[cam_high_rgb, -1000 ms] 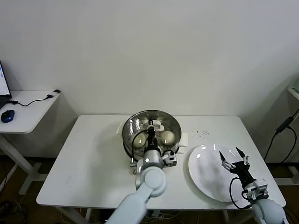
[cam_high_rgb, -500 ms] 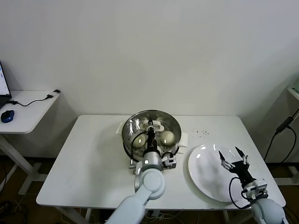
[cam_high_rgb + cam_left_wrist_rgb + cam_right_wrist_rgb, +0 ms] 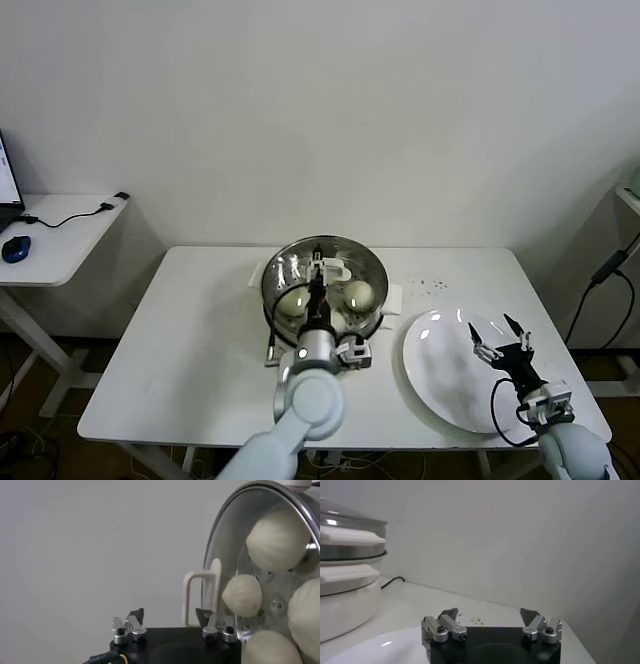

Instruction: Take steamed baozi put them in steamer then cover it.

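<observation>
The steamer (image 3: 322,300) stands mid-table with the glass cover (image 3: 300,268) lying on it, its cream handle (image 3: 330,268) on top. Several cream-white baozi (image 3: 358,293) show through the glass. My left gripper (image 3: 318,283) is open just above the cover beside the handle. In the left wrist view the gripper (image 3: 170,614) is open and empty, the handle (image 3: 187,597) stands just beyond its fingertips, and baozi (image 3: 242,595) lie under the cover (image 3: 225,525). My right gripper (image 3: 498,340) is open over the white plate (image 3: 440,380), and open in its wrist view (image 3: 490,615).
The white plate is bare and reaches the table's front right edge. The right wrist view shows the steamer's white base (image 3: 345,600) beside the plate (image 3: 380,650). A side desk (image 3: 60,235) with a mouse stands at the left. A few crumbs (image 3: 432,285) lie behind the plate.
My left arm has shifted a little to the left and back toward me. The cover stays on the steamer. The right arm has not moved.
</observation>
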